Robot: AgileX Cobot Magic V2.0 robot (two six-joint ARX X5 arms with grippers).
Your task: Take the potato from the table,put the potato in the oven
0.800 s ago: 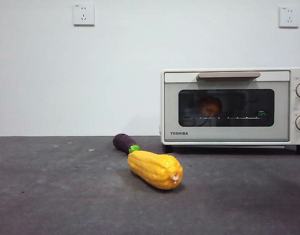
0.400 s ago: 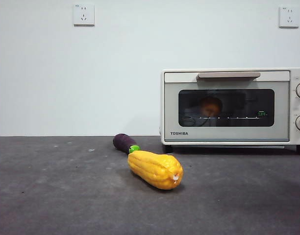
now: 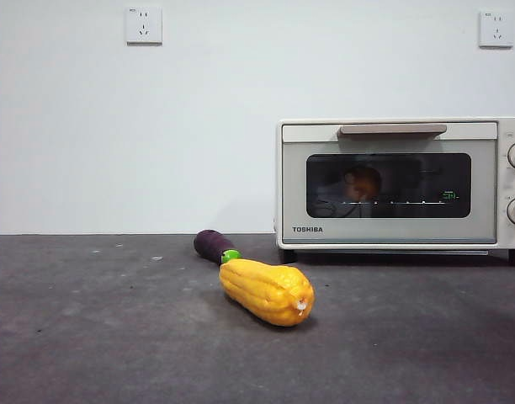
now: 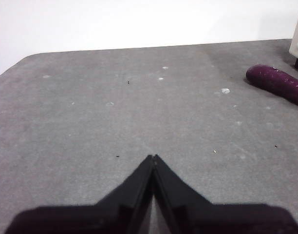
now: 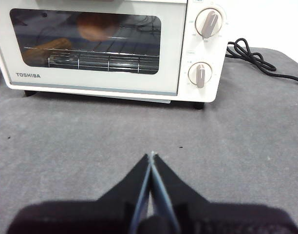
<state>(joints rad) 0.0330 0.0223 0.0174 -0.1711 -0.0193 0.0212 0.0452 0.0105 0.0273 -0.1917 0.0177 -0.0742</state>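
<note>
You see the potato (image 3: 361,182) inside the closed oven (image 3: 392,183), on its wire rack. Both the left gripper (image 4: 153,158) and right gripper (image 5: 151,156) hover above the table (image 3: 114,337), jaws pressed together, holding nothing.

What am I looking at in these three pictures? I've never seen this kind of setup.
It is a two-armed robot at a table. One picture looks level across the table; the other two come from cameras on each wrist. The black wedges are the left gripper and right gripper, both shut and holding nothing. On the table lie a yellow corn cob and a purple eggplant, beside a cream oven with its door closed. The orange-brown potato shows dimly through the glass, inside the oven.
</note>
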